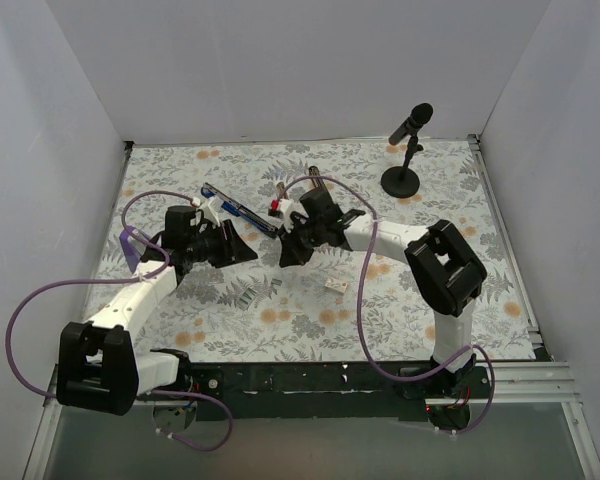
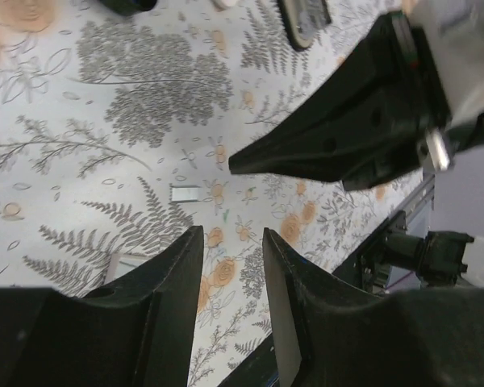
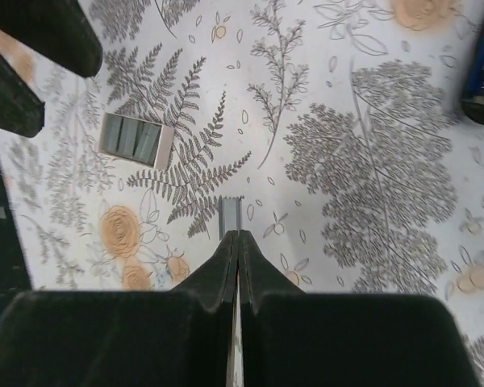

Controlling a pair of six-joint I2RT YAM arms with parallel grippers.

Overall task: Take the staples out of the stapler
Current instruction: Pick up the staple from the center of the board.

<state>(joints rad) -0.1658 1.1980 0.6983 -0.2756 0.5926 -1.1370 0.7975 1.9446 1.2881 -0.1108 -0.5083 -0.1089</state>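
Observation:
The stapler [image 1: 235, 208], blue and black, lies slanted on the flowered table behind both grippers; only its blue end [image 3: 482, 72] shows at the right edge of the right wrist view. My right gripper [image 1: 286, 258] [image 3: 239, 234] is shut, fingers pressed together. A short silver strip of staples [image 3: 230, 218] [image 2: 185, 193] lies on the table just past its tips. My left gripper [image 1: 245, 252] [image 2: 232, 234] is open above the table with nothing between its fingers. It faces the right gripper's fingers [image 2: 323, 145].
A flat block of staples [image 3: 133, 139] [image 1: 245, 295] [image 2: 125, 262] lies between the grippers. A small white piece [image 1: 335, 285] lies nearer the right arm. A purple block [image 1: 130, 245] sits far left. A black microphone on a round stand [image 1: 402, 170] stands at the back right.

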